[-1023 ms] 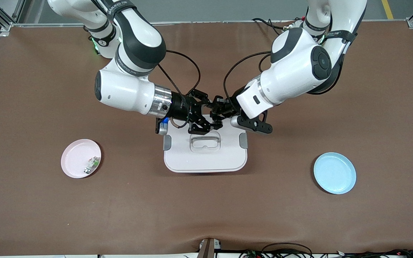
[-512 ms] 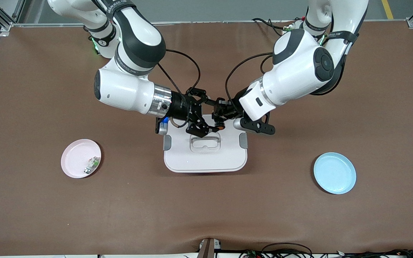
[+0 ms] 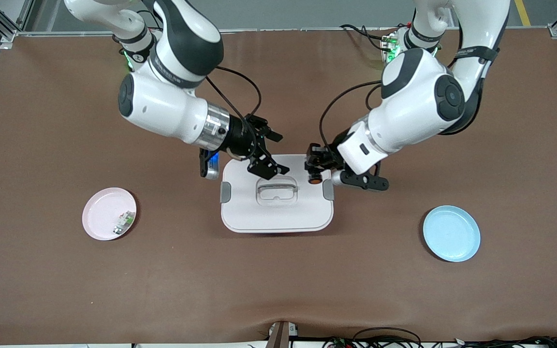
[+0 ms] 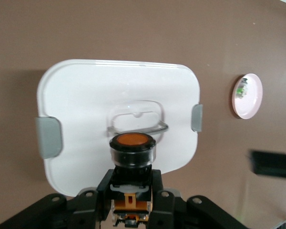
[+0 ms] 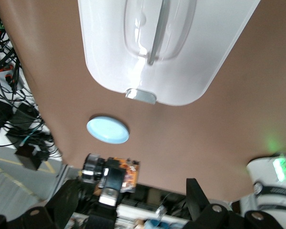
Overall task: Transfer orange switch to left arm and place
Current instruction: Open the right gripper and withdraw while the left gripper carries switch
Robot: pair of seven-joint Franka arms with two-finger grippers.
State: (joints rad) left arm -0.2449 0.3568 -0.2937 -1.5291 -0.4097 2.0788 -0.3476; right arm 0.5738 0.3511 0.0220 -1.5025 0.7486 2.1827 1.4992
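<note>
Front view: your left end effector (image 3: 315, 170) grips the orange switch (image 3: 314, 179) over the box (image 3: 276, 215) edge, clear of the lid. Your right end effector (image 3: 267, 152) hangs wide, holding nothing, over the box, likely because it has just let go of the switch.

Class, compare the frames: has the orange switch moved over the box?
Yes. The orange switch, in the left gripper, moved from above the box's handle toward its clasp at the left arm's end.
</note>
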